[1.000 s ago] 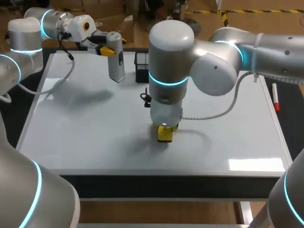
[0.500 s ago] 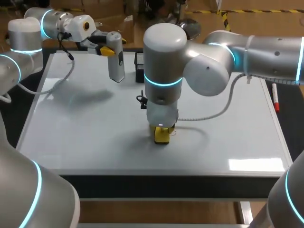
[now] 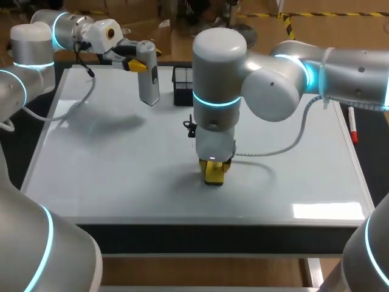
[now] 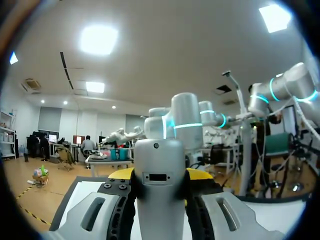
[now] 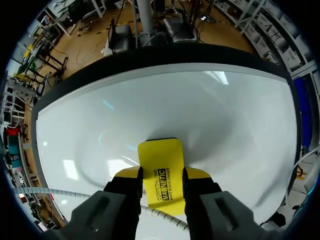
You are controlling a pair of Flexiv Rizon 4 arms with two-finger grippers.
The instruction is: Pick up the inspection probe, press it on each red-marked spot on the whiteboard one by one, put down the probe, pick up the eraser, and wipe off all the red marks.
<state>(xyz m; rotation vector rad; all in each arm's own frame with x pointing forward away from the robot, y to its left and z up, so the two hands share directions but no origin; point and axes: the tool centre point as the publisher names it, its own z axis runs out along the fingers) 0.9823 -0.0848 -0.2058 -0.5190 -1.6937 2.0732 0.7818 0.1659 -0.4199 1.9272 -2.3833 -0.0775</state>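
Likely light and stiff, the eraser (image 5: 160,167) lies flat on the whiteboard (image 5: 225,115), pinched by its long sides in the right fingers (image 5: 129,181). Left fingers (image 4: 121,207) clamp the smooth probe (image 4: 160,185) near the far edge.

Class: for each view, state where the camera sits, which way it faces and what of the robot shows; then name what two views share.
Head view: above and behind the robot, looking down on the whiteboard; both arms show.
Left wrist view: on the left wrist, facing across the table; left end effector shut on the inspection probe.
Right wrist view: on the right wrist, facing down at the board; right end effector shut on the eraser.
Shared: head and right wrist views both show the eraser and the whiteboard.
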